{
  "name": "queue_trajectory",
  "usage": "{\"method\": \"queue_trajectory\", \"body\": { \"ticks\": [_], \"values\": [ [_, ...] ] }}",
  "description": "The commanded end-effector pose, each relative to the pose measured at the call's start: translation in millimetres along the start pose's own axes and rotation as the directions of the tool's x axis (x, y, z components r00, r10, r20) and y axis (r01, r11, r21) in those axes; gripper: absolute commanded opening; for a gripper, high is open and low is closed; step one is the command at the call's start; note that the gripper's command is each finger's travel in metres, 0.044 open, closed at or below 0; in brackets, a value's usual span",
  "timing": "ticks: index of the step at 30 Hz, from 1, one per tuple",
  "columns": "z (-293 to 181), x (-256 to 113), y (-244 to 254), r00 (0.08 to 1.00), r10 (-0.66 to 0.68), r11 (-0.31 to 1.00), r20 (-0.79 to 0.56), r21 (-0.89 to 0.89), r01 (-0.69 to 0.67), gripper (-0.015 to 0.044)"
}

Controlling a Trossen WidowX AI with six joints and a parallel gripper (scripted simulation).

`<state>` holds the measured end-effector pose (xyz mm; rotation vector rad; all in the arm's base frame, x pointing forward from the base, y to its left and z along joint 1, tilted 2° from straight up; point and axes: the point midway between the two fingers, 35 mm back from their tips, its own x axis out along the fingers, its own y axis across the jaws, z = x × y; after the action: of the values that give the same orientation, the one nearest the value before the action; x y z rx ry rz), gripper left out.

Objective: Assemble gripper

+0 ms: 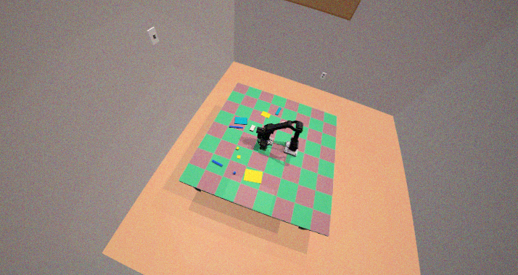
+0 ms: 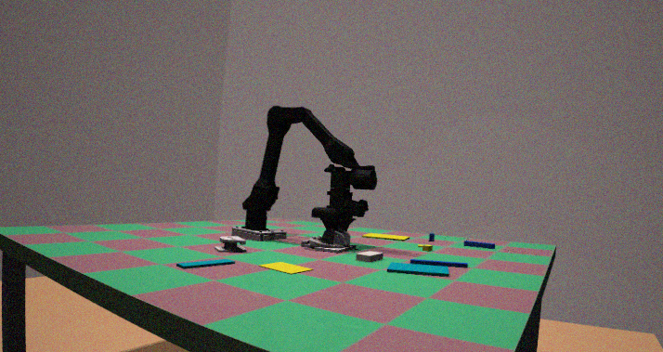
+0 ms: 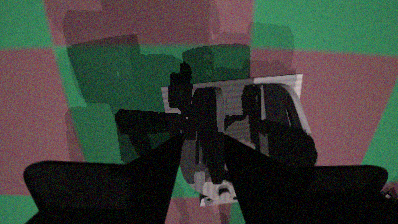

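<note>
My gripper [image 2: 336, 239] [image 3: 202, 139] points down over the gripper base and is shut on a jaw. This held jaw [image 3: 206, 102] is dark in shadow between the fingertips, low over the left part of the base. The gripper base [image 2: 320, 245] [image 3: 280, 80] is a pale flat plate on the table. A second jaw [image 3: 299, 112] with a curved light edge is on its right part in the wrist view. Pins and gear teeth are hidden or too dark to tell. A pale piece [image 2: 232, 243], probably the housing plate, stands apart near the arm's foot.
A small white block [image 1: 252, 128] [image 2: 370, 256], teal plates [image 1: 241, 120] [image 2: 205, 263], yellow plates [image 1: 253, 175] [image 2: 286, 267], blue bars [image 1: 217, 163] [image 2: 479, 244] and small yellow pieces [image 1: 239, 157] lie around. The arm's foot [image 1: 291, 149] [image 2: 258, 233] is near the base.
</note>
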<state>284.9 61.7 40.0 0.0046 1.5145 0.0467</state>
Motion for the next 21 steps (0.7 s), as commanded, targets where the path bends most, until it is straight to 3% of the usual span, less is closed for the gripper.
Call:
{"method": "queue_trajectory", "body": {
  "ticks": [1, 16, 19, 21],
  "values": [
    [-0.1, 1.7, -0.1, 1.000, -0.001, 1.000, -0.001, 0.001, 0.001, 0.0134],
    [-0.1, 1.7, -0.1, 1.000, -0.001, 1.000, -0.001, 0.001, 0.001, 0.0134],
    [0.0, 0.0, 0.0, 1.000, 0.000, 1.000, 0.000, 0.000, 0.000, 0.0213],
    [0.0, 0.0, 0.0, 1.000, 0.000, 1.000, 0.000, 0.000, 0.000, 0.0224]
  ]
}}
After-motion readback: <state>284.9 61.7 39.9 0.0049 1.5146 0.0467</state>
